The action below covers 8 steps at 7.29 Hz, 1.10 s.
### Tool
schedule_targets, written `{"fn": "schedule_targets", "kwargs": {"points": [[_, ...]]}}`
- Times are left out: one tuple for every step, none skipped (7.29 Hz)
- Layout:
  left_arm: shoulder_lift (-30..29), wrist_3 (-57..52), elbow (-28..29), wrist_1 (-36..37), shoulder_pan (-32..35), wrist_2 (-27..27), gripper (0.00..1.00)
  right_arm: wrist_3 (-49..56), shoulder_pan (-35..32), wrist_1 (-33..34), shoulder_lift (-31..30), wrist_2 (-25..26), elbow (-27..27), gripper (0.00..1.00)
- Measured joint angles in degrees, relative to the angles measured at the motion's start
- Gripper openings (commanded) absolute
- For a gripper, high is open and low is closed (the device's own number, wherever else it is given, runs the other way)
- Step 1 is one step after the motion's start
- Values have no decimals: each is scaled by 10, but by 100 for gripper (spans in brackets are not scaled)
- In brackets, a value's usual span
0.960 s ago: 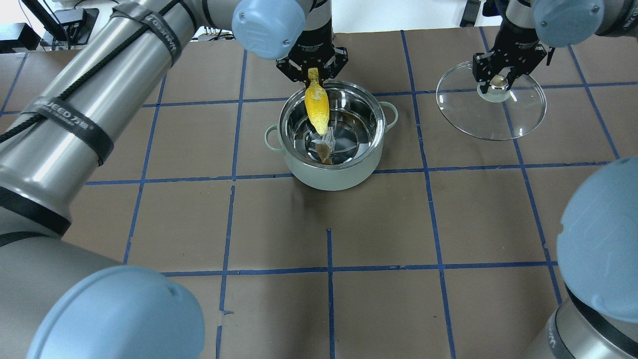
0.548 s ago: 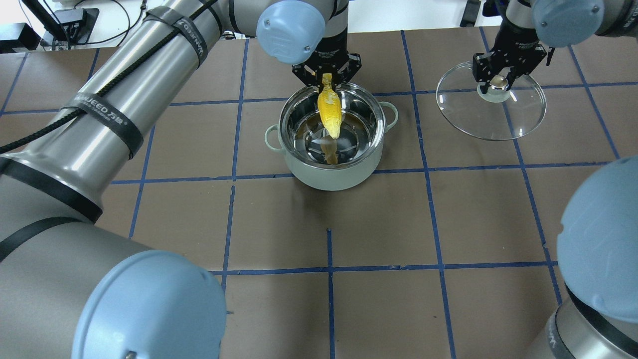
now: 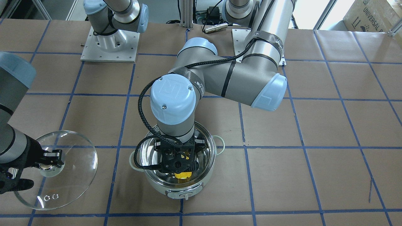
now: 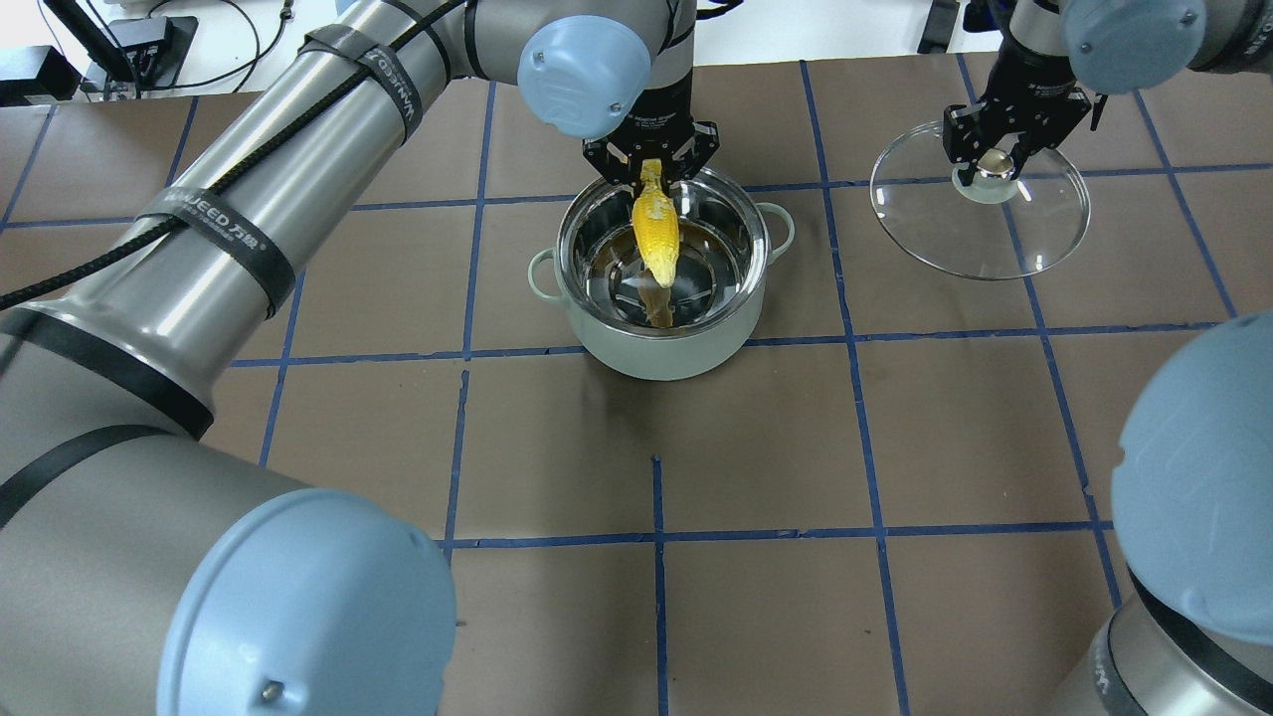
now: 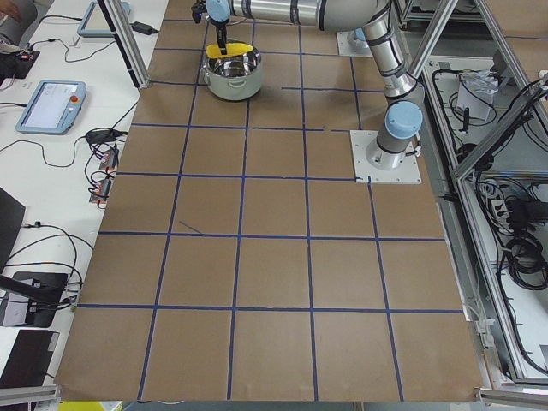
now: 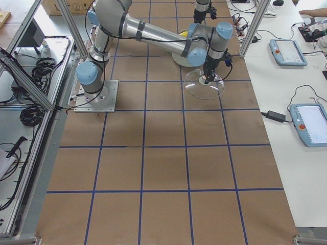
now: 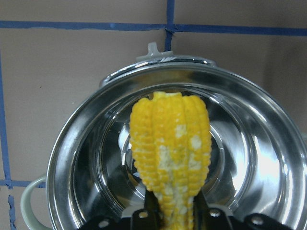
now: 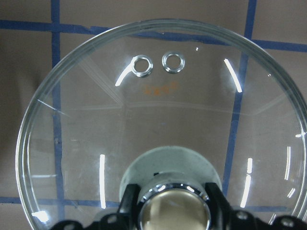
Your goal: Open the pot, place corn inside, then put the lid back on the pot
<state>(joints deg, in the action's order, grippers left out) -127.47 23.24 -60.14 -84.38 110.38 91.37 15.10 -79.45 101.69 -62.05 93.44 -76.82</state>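
The open pot (image 4: 661, 343) stands mid-table, mint-white outside and shiny steel inside; it also shows in the front view (image 3: 157, 185) and the left wrist view (image 7: 86, 158). My left gripper (image 4: 651, 169) is shut on the yellow corn (image 4: 657, 231) by its narrow end. The cob hangs over the pot's mouth, thick end down inside the rim; it also shows in the left wrist view (image 7: 171, 143). My right gripper (image 4: 995, 164) is shut on the knob of the clear glass lid (image 4: 1034, 234), held tilted to the pot's right; the lid also shows in the right wrist view (image 8: 158, 115).
The table is brown board with a blue tape grid (image 4: 656, 537). The left arm's wrist (image 3: 171, 100) hangs over the pot in the front view. Arm bases (image 3: 110, 40) stand at the table's robot side.
My left gripper has moved slightly right with the corn, still over the pot's back, and lowered a little. The right gripper and lid have not moved.
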Motion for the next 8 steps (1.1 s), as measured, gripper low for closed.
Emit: {"fn": "schedule_targets", "kwargs": {"points": [[-1,0,0,1,-1,0,100,0,0,0,0,0,0,12],[-1,0,0,1,-2,0,100,0,0,0,-1,0,0,11],[-1,1,-1,1,-2,0,100,-1,0,-1,-1,0,1,11],[1,1,-2,-1,-3,0,100,-1,0,-2,-3,0,3,12],[5,-11,-3,-3,-8,1,100,-2,-1,-5,-8,1,8,12],[15,-41,-8,-9,-23,2,100,-3,-3,-9,-20,1,10,12],[38,-79,-23,-17,-45,2,100,-9,-11,-17,-35,1,11,12],[77,-118,-57,-22,-73,0,100,-27,-30,-27,-55,0,12,12]]}}
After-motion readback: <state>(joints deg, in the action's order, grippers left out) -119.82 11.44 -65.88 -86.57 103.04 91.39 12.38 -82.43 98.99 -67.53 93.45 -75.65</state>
